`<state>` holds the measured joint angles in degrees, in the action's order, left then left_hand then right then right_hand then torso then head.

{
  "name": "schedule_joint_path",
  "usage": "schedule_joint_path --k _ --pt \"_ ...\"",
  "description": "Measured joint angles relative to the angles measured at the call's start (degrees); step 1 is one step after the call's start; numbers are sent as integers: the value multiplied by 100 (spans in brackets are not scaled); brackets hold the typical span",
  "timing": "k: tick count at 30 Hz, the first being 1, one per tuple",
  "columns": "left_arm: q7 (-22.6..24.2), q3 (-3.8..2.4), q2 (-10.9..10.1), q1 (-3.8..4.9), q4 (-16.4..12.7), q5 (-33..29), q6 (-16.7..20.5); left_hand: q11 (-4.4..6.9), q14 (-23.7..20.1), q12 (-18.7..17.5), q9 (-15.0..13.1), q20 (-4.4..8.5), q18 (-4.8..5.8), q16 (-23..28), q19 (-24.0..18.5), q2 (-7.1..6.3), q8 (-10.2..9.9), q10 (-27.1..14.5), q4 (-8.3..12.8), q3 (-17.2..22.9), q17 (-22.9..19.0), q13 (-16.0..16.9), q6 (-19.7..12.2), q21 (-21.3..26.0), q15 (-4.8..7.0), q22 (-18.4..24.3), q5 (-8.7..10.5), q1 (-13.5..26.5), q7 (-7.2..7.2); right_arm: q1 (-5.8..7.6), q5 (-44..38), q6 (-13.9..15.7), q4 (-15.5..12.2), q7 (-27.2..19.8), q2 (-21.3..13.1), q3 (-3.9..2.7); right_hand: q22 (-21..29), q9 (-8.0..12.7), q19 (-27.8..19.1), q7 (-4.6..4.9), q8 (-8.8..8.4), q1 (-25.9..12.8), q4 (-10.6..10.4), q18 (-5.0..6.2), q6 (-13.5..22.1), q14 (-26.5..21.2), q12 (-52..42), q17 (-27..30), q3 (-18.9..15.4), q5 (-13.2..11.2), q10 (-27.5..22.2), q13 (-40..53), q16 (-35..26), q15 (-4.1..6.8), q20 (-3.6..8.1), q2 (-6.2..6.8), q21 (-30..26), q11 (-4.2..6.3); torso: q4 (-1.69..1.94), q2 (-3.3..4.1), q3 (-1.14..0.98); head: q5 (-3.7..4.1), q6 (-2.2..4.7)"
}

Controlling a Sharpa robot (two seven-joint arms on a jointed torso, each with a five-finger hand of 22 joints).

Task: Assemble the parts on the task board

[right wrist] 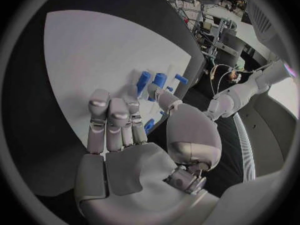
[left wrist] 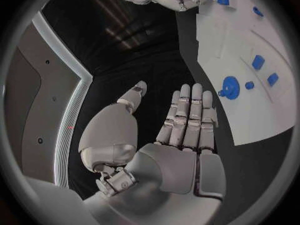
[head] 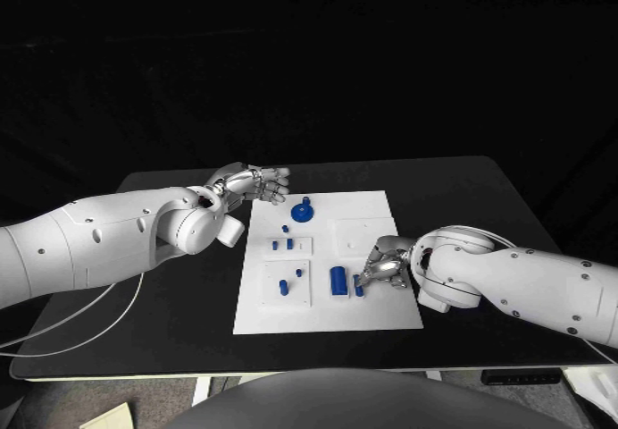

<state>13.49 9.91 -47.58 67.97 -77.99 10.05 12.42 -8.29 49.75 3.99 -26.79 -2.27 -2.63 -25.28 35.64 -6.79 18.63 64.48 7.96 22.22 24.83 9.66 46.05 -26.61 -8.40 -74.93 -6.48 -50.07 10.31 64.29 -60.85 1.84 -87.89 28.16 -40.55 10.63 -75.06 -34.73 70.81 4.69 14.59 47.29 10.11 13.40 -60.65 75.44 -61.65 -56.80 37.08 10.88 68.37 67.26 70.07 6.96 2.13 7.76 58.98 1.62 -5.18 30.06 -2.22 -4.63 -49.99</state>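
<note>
- Hands: left hand [head: 254,185] open, empty, at board's [head: 373,315] far left corner; right hand [head: 384,265] on board, beside lying cylinder [head: 338,281], small part [head: 359,286] seemingly pinched; grip uncertain.
- Risk: fingers may roll cylinder.
- Risk: loose pinch drops part.
- Disc [head: 302,213] near left hand, apart.

Bare black table [head: 477,192] around task board [head: 367,210]; blue parts [head: 338,280] spread around board's middle.

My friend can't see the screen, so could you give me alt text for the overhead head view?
Two white robot arms reach over a white task board on a black table. The right hand rests by a blue cylinder; the left hand hovers open near a round blue part.
</note>
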Motion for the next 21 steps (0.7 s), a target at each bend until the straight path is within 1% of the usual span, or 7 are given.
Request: schedule_joint_path --k 7,10,11,12,15,18,21 --pt "-3 0 -5 0 -1 1 0 0 0 0 0 0 1 0 0 0 0 0 0 0 5 0 0 0 0 0 0 0 0 0 2 -2 -8 -9 -24 0 0 0 -14 0 0 -52 -49 0 0 -20 4 0 -15 -67 -1 0 0 20 9 8 0 0 1 -2 0 -1 0" --pt "-5 0 -6 0 -1 2 0 0 0 0 0 0 2 1 0 0 0 0 0 0 5 0 0 0 0 0 0 0 0 0 18 -2 -33 -49 -86 0 0 0 -31 0 0 -130 -145 1 0 -22 4 0 -3 -196 -1 0 0 21 12 86 0 -1 1 -3 0 0 0" --pt "-6 0 -8 0 -2 2 0 0 0 0 0 0 2 22 0 0 0 0 0 0 5 0 0 0 0 0 0 0 0 0 31 -2 -47 -65 -115 0 0 0 -31 -1 0 -151 -204 1 0 -22 5 5 12 -319 -1 0 0 21 12 129 0 -1 2 -4 0 -1 0" --pt "-6 0 -9 0 -2 2 0 0 0 0 0 0 2 22 0 0 0 0 0 0 5 0 0 0 0 0 0 0 0 0 45 -5 -60 -83 -142 0 0 0 -29 -1 0 -154 -275 2 0 -22 5 7 33 -485 -1 0 0 21 14 224 0 -1 2 -4 0 -4 0" --pt "-9 0 -15 0 -3 2 -1 0 0 0 0 0 3 22 0 0 0 0 0 0 8 0 0 0 0 1 0 0 0 0 94 -36 -109 -145 -214 0 0 0 -8 -1 0 -174 -379 2 0 -22 5 7 11 -644 -1 0 1 21 34 343 -2 -1 2 -4 0 -13 0" --pt "-10 0 -17 0 -2 3 -1 0 0 0 -1 0 4 22 0 0 0 0 0 0 10 1 0 0 0 1 0 0 0 0 130 -95 -162 -199 -266 0 0 -16 -39 -1 0 -223 -210 1 -1 -22 5 7 -312 -594 -1 9 1 21 65 294 -2 -1 1 -4 -1 -14 0" --pt "-11 1 -17 0 -1 3 -1 0 0 0 -1 0 5 22 0 0 0 0 0 0 10 0 0 0 0 1 0 0 0 0 154 -169 -189 -237 -301 0 0 -19 -51 -2 0 -154 -97 1 -1 -22 5 5 -400 -729 -2 11 1 21 76 231 -2 -1 1 -4 -2 -14 0"
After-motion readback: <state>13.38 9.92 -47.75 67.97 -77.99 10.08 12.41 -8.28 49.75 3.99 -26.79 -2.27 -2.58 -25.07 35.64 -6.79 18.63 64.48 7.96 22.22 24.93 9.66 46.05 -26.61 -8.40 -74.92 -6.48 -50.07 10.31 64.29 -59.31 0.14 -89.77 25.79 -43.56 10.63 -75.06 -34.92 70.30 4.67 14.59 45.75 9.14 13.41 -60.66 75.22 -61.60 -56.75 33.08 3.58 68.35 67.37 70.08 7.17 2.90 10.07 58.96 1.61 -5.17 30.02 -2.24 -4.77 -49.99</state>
